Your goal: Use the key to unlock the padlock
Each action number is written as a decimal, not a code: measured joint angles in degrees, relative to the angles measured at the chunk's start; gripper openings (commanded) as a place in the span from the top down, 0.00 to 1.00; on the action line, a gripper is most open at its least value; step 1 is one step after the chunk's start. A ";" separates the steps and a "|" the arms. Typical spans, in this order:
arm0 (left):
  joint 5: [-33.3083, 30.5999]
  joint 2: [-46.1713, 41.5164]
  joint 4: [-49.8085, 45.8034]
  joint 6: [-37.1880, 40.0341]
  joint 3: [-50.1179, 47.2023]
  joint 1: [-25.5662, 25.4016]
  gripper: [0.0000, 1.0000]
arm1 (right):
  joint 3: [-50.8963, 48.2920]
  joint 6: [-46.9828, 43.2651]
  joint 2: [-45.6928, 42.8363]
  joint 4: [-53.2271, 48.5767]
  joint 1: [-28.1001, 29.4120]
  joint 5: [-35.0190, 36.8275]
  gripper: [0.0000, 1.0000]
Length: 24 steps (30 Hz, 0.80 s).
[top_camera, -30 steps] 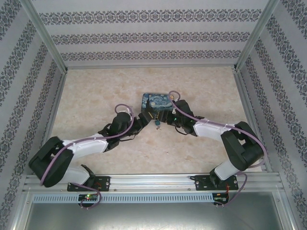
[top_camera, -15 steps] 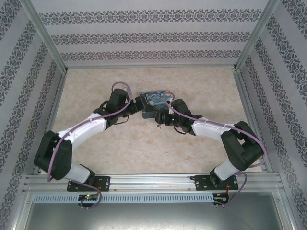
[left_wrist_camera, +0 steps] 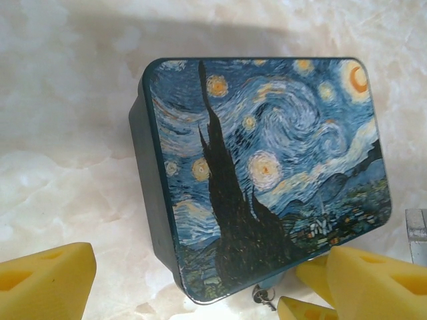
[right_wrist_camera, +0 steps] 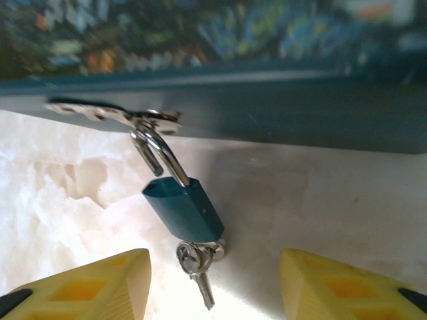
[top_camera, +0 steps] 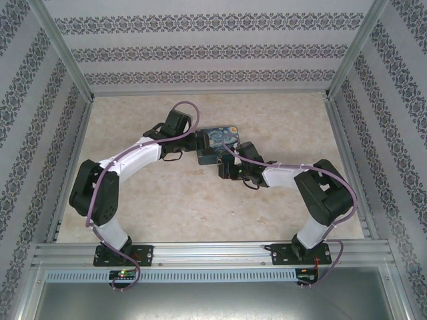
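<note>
The left gripper (left_wrist_camera: 197, 273) faces the tin (left_wrist_camera: 267, 167) from the left. Its yellow fingers (left_wrist_camera: 43, 283) stand wide apart and clamp nothing. The tin's near corner sits between them. The left finger is clear of the tin; the right one comes close to the lower edge, and I cannot tell whether it touches. The tin lies flat on the table (left_wrist_camera: 60, 167) with its painted lid up. Under its near edge, between the fingers, the key (left_wrist_camera: 263, 298) pokes out.

On the tin's side wall a thin metal hasp (right_wrist_camera: 133, 119) juts out. The padlock (right_wrist_camera: 183, 210) hangs from it by its silver shackle (right_wrist_camera: 160, 157). The teal body slants down and to the right in the right wrist view. The key sits in the body's lower end, with a small ring beside it, and its tip points toward the camera.

The right gripper (right_wrist_camera: 215, 283) is just in front of the padlock, jaws apart and empty. The padlock lies ahead of the fingertips, about on the midline between them, and the key's tip reaches closest. Neither finger touches padlock or key. Bare table shows on both sides.
</note>
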 measured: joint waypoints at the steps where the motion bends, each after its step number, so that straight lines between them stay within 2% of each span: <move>1: 0.00 0.28 -0.26 0.35 0.11 0.00 0.11 | 0.00 -0.24 0.46 0.28 -0.02 -0.20 0.48; 24: 1.60 2.82 -1.29 1.18 0.79 1.14 0.11 | 3.08 -0.61 5.73 5.64 -0.96 -5.57 0.59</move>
